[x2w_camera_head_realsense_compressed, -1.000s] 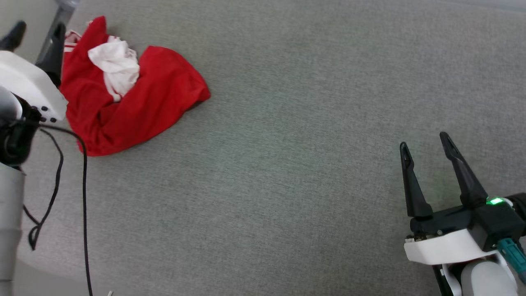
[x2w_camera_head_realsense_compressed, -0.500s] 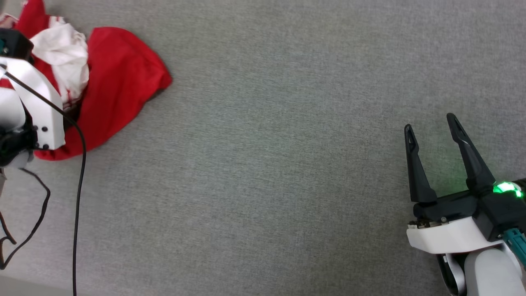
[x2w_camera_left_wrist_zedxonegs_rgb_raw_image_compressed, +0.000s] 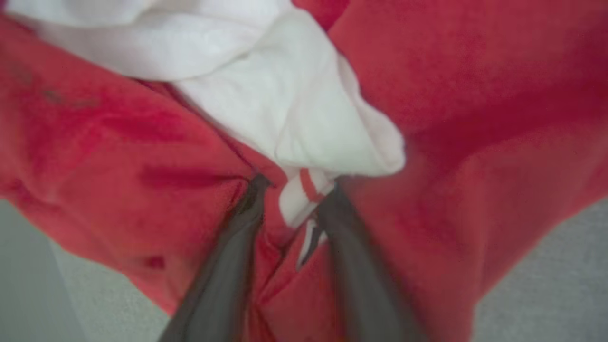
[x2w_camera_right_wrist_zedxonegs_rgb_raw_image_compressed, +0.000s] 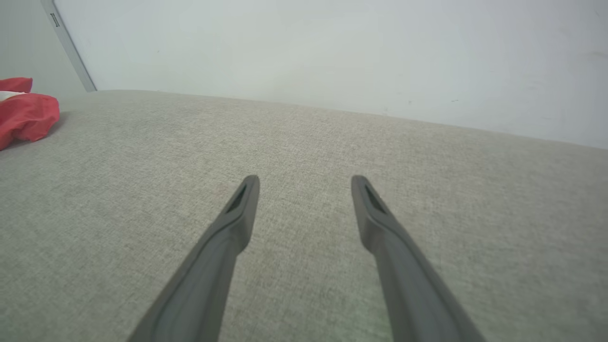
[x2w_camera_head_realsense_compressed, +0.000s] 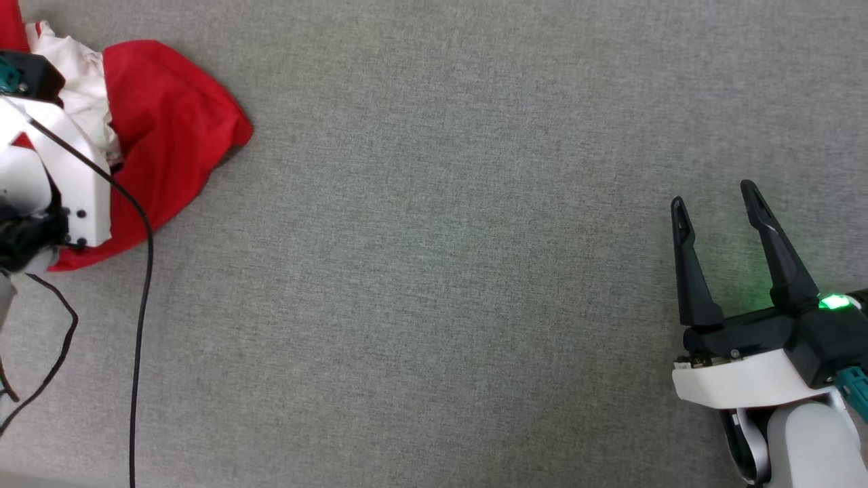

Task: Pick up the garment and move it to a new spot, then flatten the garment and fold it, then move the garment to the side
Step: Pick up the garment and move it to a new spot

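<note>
Crumpled red-and-white garment (x2w_camera_head_realsense_compressed: 169, 122), partly cut off, bunches around the blurred left gripper (x2w_camera_left_wrist_zedxonegs_rgb_raw_image_compressed: 297, 183), whose grip I cannot tell; right gripper (x2w_camera_head_realsense_compressed: 713, 193) spread.

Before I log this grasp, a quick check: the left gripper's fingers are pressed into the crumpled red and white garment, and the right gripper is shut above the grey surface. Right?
Not quite. The right gripper is open, not shut: the right wrist view shows its fingers spread above the grey surface. The left gripper is indeed pressed into the garment.
</note>
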